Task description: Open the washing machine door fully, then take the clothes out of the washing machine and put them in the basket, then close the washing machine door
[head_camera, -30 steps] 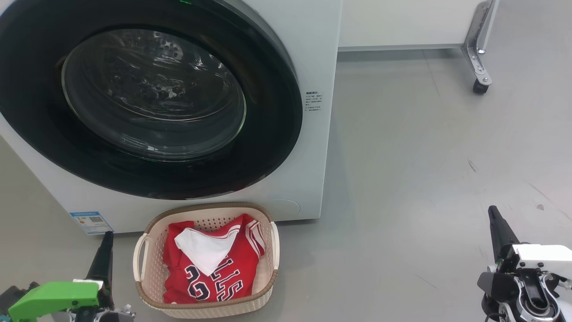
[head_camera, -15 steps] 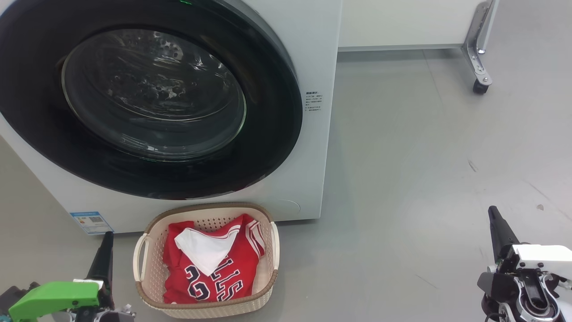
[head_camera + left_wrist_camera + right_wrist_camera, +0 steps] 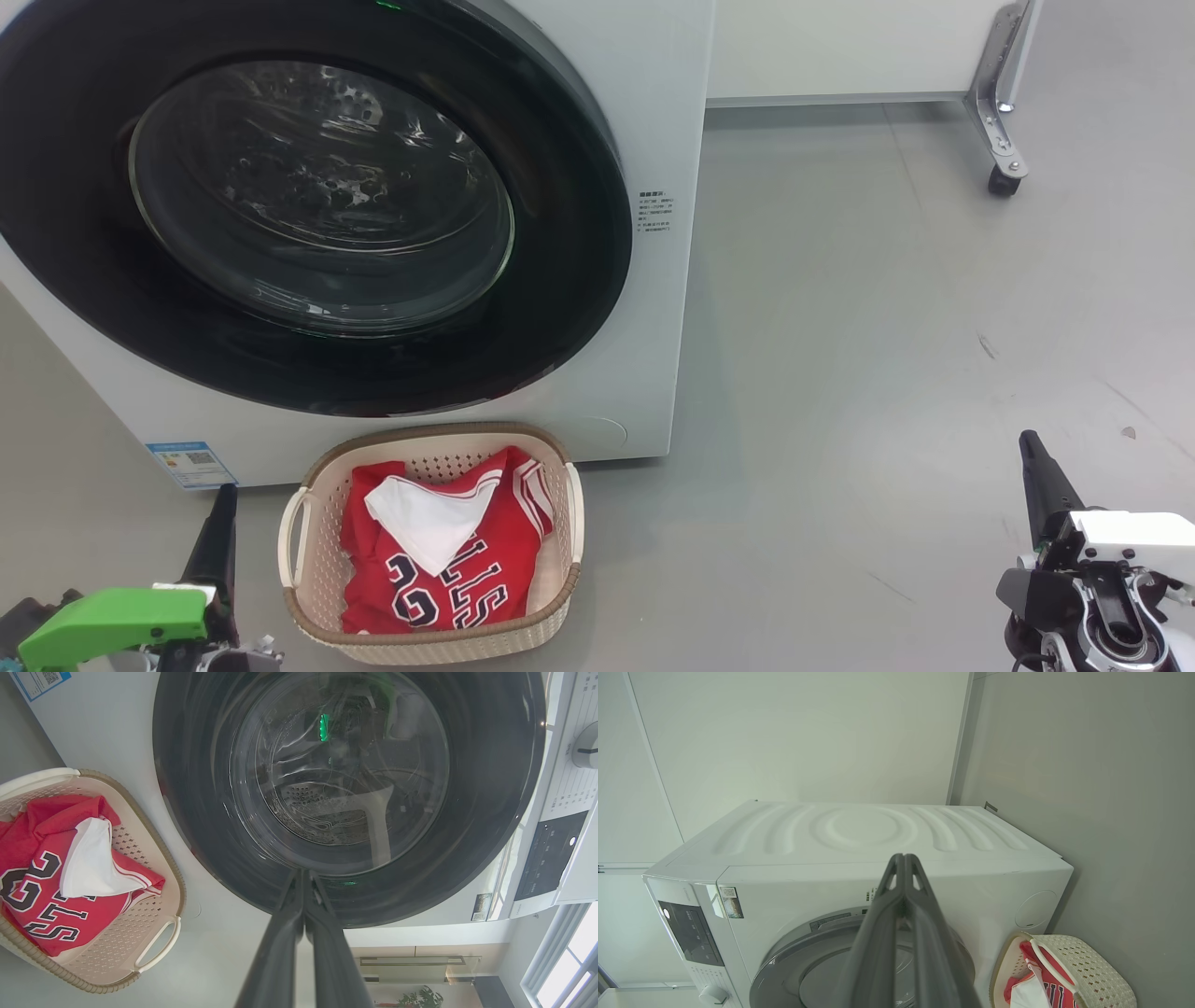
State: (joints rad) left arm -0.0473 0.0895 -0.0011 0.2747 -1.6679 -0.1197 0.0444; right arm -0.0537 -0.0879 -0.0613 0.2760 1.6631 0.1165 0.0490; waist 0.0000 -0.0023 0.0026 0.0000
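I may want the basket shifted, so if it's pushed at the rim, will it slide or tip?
Probably slides: the basket sits flat on smooth grey floor. Likely light: perforated plastic walls, one jersey inside. Tipping seems unlikely, as it looks low and wide.

Open floor [image 3: 887, 373] right of washing machine [image 3: 658, 103], shut door [image 3: 84, 243] covering its mouth, basket [image 3: 429, 435] close below door.

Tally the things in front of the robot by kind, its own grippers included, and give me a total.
washing machine: 1
washing machine door: 1
basket: 1
red jersey: 1
grippers: 2, the left gripper and the right gripper, both shut
Total: 6
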